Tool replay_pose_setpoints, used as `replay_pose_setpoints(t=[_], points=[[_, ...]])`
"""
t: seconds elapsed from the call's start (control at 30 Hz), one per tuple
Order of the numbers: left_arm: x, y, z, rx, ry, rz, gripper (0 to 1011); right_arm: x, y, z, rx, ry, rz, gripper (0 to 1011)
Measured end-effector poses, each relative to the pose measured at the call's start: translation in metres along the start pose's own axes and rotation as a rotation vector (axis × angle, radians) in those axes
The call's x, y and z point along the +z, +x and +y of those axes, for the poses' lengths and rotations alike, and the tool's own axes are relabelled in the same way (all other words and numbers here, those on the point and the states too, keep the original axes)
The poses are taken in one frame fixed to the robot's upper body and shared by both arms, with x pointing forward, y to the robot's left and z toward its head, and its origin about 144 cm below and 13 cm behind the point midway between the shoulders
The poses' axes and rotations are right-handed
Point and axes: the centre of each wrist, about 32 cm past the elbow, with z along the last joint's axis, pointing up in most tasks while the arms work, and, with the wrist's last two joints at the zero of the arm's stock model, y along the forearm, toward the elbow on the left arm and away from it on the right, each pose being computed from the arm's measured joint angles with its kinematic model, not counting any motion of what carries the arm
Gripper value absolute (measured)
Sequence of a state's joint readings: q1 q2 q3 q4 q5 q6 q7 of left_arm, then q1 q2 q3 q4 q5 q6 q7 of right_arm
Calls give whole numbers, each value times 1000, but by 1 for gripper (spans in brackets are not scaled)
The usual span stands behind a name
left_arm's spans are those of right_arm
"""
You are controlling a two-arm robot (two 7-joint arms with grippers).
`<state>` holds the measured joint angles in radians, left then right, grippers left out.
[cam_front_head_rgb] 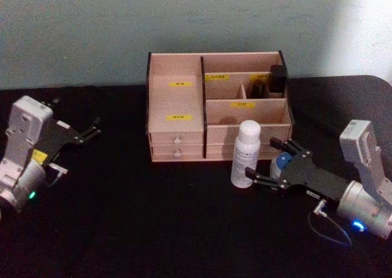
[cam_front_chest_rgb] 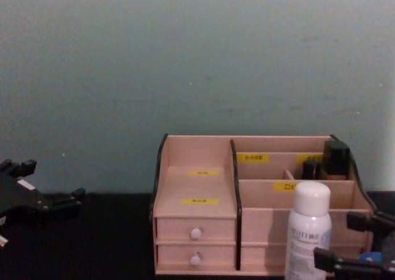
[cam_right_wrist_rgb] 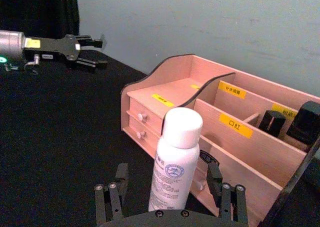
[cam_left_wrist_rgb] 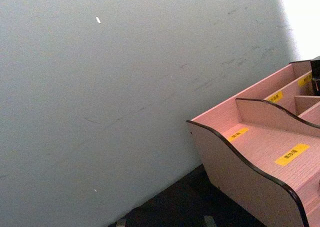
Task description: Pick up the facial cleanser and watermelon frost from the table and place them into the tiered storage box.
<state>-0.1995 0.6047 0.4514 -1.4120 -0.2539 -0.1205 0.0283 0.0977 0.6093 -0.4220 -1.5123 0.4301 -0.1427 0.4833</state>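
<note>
Take 12 o'clock as straight ahead toward the wall. Your box [cam_front_head_rgb: 173,67] sits at 12 on the black table [cam_front_head_rgb: 153,229], backed against the wall, with its drawers facing you. The drawers are closed. Yellow labels mark its steps and dividers.

The white bottle [cam_front_head_rgb: 247,154] stands upright, cap on, just in front of the box's right-hand drawers, at about 5 o'clock from the box's middle. You cannot tell whether it touches the drawer fronts. Its label faces your right wrist camera, but the print is too small to read.

Your right gripper [cam_front_head_rgb: 264,158] comes in low from 4 o'clock, level with the bottle's lower half. Its pincer is spread wide and has hold of nothing. In the right wrist view the bottle stands between the two fingers [cam_right_wrist_rgb: 121,173], with a gap on each side, so no pad is touching it.

Your left gripper [cam_front_head_rgb: 95,128] hangs at 9 o'clock, well apart from the box and the bottle. It points toward 2 o'clock, with its pincer parted and nothing in it.

In the box's back right compartments, at 1 o'clock, a tall black item [cam_front_head_rgb: 279,79] stands in the corner, with a shorter dark one [cam_front_head_rgb: 260,88] just beside it. What they are is not clear. The left stepped shelves lie bare in the left wrist view.
</note>
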Motion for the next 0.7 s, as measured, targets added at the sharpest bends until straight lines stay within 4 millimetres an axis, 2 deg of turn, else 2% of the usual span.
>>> replay_pose_setpoints(t=[0.7], points=[[0,0,0,0,0,0,1001,-10,9,24,8,-13,56,1003]])
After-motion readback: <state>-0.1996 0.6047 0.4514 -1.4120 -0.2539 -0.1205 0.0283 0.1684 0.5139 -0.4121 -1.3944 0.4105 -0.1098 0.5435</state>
